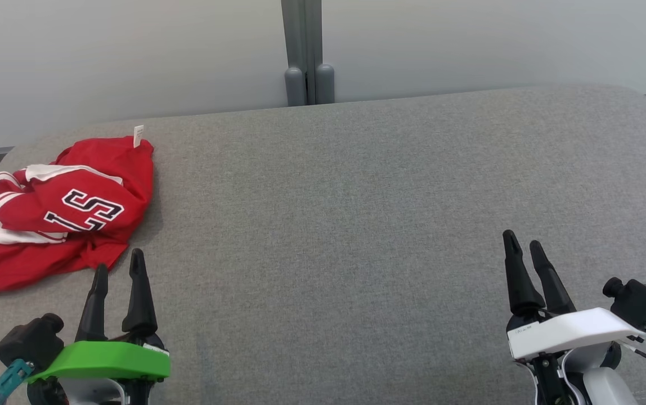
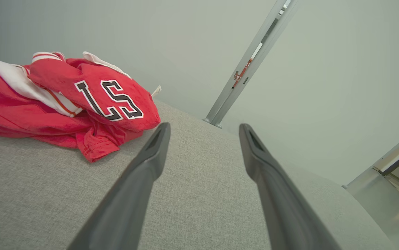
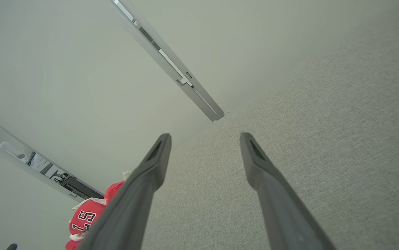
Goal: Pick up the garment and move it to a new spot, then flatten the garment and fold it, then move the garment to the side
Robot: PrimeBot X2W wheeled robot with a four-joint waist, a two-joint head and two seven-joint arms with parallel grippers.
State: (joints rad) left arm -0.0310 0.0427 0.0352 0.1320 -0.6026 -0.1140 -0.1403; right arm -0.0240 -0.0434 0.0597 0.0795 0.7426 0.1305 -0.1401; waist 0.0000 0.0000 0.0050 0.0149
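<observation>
Head view shows the crumpled red garment at ten o'clock on the grey cushion, with left gripper and right gripper spread wide and empty, so pickup seems pending, likely needing a left-arm reach.

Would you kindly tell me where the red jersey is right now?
In the head view, the red jersey lies crumpled on the left side of the grey cushion, just ahead of the left gripper.

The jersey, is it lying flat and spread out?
No, the jersey lies crumpled in a heap on the grey cushion.
</observation>
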